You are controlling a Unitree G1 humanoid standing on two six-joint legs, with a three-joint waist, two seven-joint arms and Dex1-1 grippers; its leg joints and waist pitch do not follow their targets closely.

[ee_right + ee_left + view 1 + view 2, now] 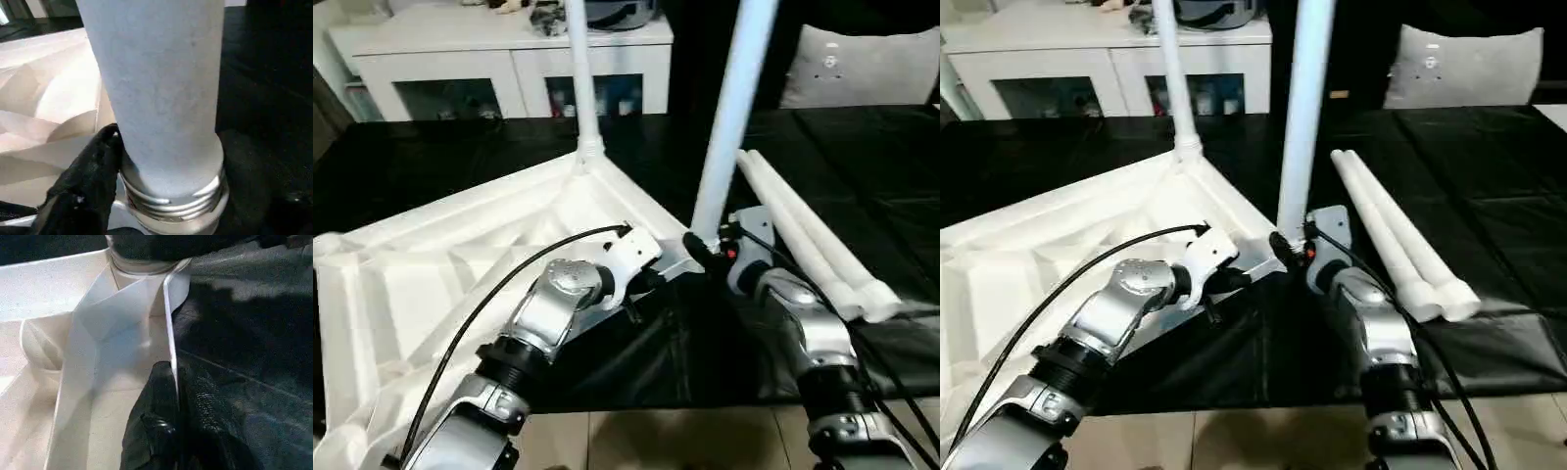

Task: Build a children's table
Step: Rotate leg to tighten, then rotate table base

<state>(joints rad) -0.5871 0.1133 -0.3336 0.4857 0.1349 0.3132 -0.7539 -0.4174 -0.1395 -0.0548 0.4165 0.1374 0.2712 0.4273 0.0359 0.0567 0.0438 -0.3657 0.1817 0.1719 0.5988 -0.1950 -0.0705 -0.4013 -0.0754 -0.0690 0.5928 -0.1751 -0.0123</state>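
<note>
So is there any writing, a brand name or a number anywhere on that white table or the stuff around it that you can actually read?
No text can be read anywhere.
Tabletop, the upright legs and the two spare legs: plain white, no markings.
Grey cushion: a small pale mark, too blurred to tell whether it is writing.
Cabinet: the items behind its glass are too small to read.

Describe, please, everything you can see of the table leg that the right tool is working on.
The leg is a long, smooth white tube, plastic by its look, standing almost upright and leaning slightly. Its lower end carries a ribbed, threaded collar, with threads still showing above the near corner socket of the upturned table top. The right tool sits at its base, one black finger against the tube.
</note>
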